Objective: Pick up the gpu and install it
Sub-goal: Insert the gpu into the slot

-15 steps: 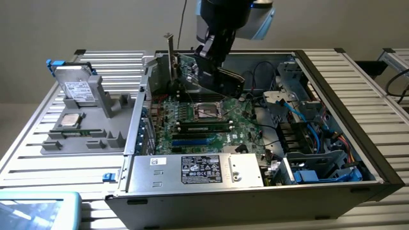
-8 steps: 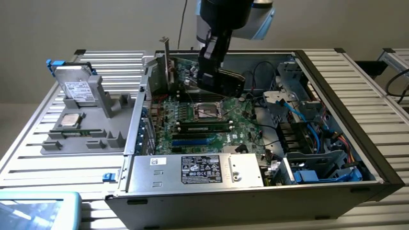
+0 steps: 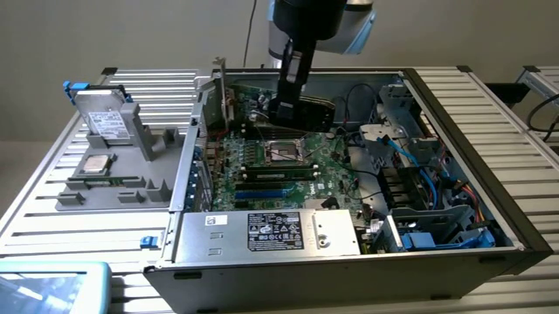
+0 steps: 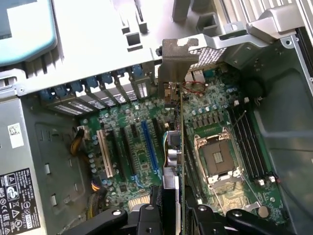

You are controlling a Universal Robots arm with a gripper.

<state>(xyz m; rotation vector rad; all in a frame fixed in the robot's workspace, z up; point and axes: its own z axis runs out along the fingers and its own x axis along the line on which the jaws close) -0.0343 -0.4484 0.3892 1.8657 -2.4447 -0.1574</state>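
Green-boarded, the gpu stands edge-on, clamped between the fingers of my gripper. I hold it inside the open computer case, above the motherboard. Its silver bracket points toward the case wall on the exterior view's left. The card hangs between the blue expansion slot and the CPU socket.
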